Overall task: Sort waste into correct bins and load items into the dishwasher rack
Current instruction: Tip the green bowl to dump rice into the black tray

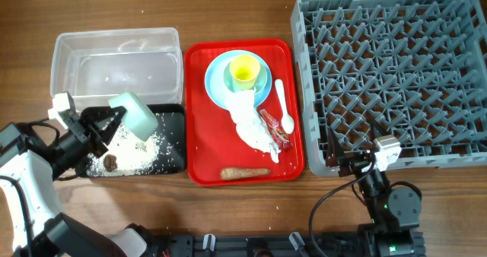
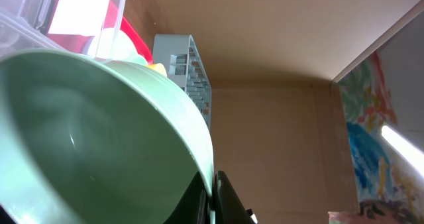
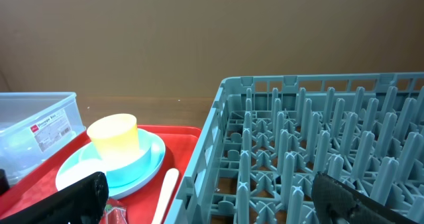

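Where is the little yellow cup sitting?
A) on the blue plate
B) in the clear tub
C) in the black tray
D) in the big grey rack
A: the yellow cup stands upright on the blue plate, which lies on the red tray.

The wooden table (image 1: 243, 10) bears clear tub (image 1: 114, 38), black tray (image 1: 175, 139), red tray (image 1: 204, 154) and grey rack (image 1: 396, 67).

One plate (image 1: 217, 88), one cup (image 1: 243, 72), one bowl (image 1: 135, 114), one spoon (image 1: 283, 105), one rack (image 1: 396, 74).
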